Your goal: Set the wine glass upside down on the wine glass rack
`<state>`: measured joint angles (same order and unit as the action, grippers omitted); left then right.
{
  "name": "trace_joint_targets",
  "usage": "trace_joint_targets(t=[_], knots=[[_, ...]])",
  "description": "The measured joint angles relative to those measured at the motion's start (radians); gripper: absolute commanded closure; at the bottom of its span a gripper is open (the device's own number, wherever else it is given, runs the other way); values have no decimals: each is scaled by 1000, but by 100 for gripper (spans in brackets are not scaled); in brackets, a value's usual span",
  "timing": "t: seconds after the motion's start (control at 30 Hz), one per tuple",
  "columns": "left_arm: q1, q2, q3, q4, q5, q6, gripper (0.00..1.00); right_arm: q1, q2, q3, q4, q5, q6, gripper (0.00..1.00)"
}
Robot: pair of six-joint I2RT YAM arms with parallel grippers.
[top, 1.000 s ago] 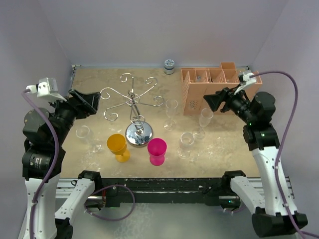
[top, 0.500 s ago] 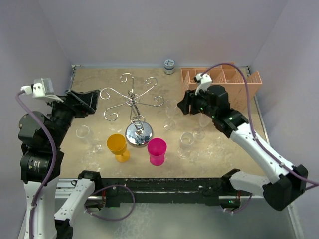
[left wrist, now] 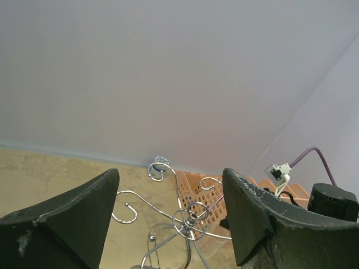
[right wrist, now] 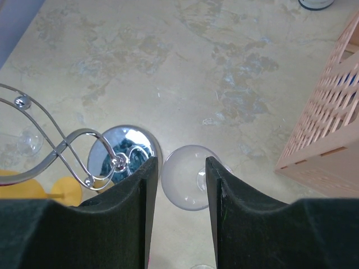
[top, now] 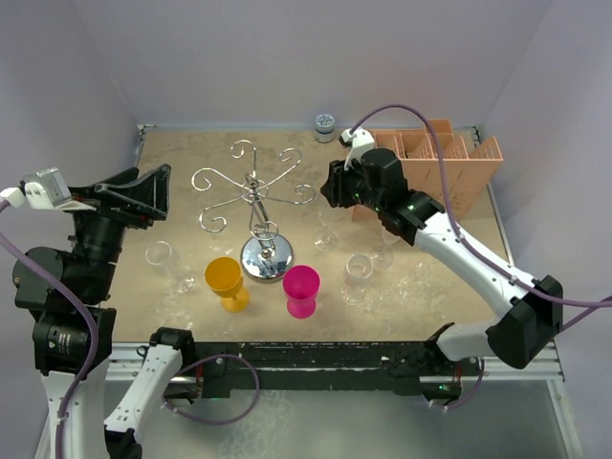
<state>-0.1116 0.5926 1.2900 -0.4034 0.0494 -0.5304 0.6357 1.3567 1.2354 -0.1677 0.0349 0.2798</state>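
The silver wire wine glass rack [top: 253, 203] stands mid-table on its round mirrored base [top: 265, 259]. A clear wine glass [top: 326, 236] stands upright just right of the base. My right gripper [top: 331, 187] hovers above it, open and empty. In the right wrist view the glass [right wrist: 189, 178] sits below and between the spread fingers [right wrist: 132, 213], with the rack base [right wrist: 124, 150] to its left. My left gripper [top: 143, 191] is open and empty, raised at the left. Its wrist view looks across at the rack's scroll arms [left wrist: 190, 216].
A yellow cup [top: 227, 280] and a pink cup [top: 302, 289] stand in front of the rack. More clear glasses stand at the left [top: 163, 258] and right [top: 358, 273]. An orange-pink slotted box [top: 435, 164] and a small jar [top: 325, 126] are at the back.
My right arm has swung left from beside the orange-pink box to above the clear glass by the rack base. My left arm has drawn back to the left.
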Motion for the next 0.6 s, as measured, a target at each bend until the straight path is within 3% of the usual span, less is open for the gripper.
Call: trace_joint_targets(t=[0.27, 0.6], knots=[[0, -2, -25, 42, 50, 26, 28, 28, 51, 1, -24, -3, 0, 55], [0, -12, -35, 50, 79, 40, 28, 47, 112, 14, -59, 8, -3, 68]])
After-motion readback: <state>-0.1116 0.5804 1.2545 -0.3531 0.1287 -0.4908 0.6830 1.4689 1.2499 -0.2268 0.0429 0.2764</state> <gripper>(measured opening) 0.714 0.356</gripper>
